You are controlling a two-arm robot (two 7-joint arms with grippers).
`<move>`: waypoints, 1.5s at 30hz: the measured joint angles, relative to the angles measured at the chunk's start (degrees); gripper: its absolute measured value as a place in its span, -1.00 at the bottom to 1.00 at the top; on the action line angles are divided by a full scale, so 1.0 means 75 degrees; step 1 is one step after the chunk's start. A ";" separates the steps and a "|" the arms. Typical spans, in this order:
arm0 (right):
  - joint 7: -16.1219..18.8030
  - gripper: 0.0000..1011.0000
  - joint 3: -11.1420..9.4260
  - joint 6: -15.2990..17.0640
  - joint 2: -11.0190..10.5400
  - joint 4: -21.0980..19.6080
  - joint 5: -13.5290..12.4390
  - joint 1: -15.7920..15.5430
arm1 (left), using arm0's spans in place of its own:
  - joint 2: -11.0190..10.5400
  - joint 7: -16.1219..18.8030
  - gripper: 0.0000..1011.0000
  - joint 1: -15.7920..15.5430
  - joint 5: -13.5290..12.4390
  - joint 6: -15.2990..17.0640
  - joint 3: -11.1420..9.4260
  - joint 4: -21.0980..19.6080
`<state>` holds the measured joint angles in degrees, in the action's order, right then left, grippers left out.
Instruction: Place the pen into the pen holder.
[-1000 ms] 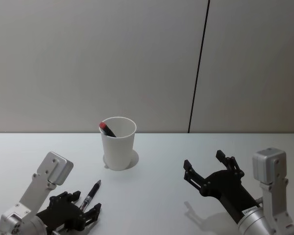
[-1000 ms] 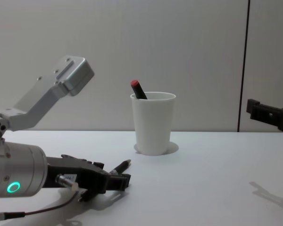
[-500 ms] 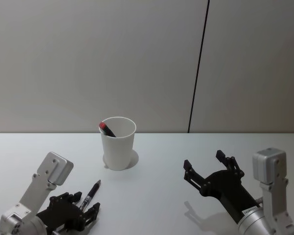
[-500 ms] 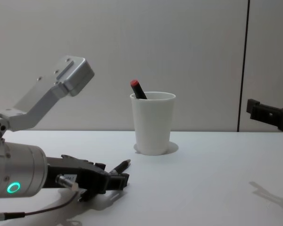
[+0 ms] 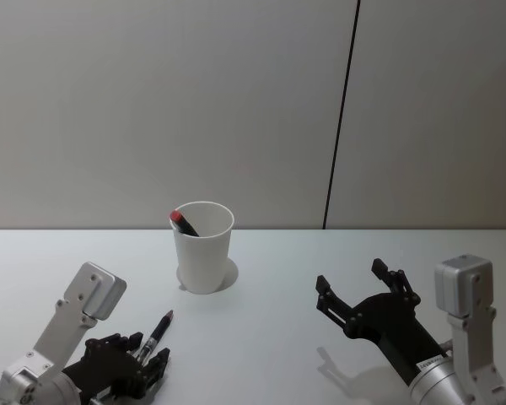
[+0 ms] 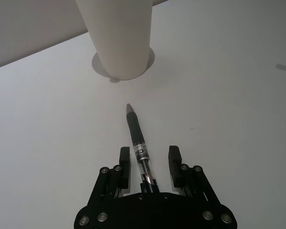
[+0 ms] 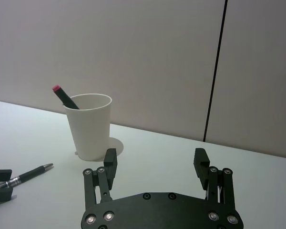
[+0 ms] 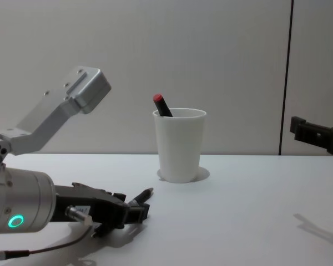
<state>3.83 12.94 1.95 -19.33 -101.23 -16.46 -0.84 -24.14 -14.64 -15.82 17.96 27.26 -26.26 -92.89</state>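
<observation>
Pen (image 6: 136, 133) lying flat between the left gripper (image 6: 149, 155)'s open, empty jaws, near the white paper cup (image 5: 203, 253), could swivel if pinched by its tail; right gripper (image 7: 155, 156) hovers open and idle to the right

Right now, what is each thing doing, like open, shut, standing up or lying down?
Left gripper: open, straddling the pen.
Pen: lying flat on the table, not gripped.
Pen holder: upright, a red-capped marker leaning inside.
Right gripper: open, empty, above the table.
</observation>
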 joint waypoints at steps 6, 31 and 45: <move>0.0000 0.98 0.0000 0.0000 0.0000 0.0000 0.0000 0.0000 | 0.0000 0.0000 -0.07 0.0000 0.0000 0.0004 0.0000 0.0000; 0.0000 0.98 0.0001 0.0000 0.0000 0.0000 0.0000 0.0000 | -0.0001 0.0001 -0.40 0.0001 0.0000 0.0006 0.0001 0.0001; 0.0000 0.98 0.0000 0.0000 0.0000 0.0000 0.0000 0.0000 | -0.0001 0.0002 -0.58 0.0001 0.0000 0.0007 0.0000 0.0001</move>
<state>3.83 12.94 1.95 -19.33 -101.23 -16.46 -0.84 -24.15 -14.62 -15.81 17.96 27.31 -26.26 -92.88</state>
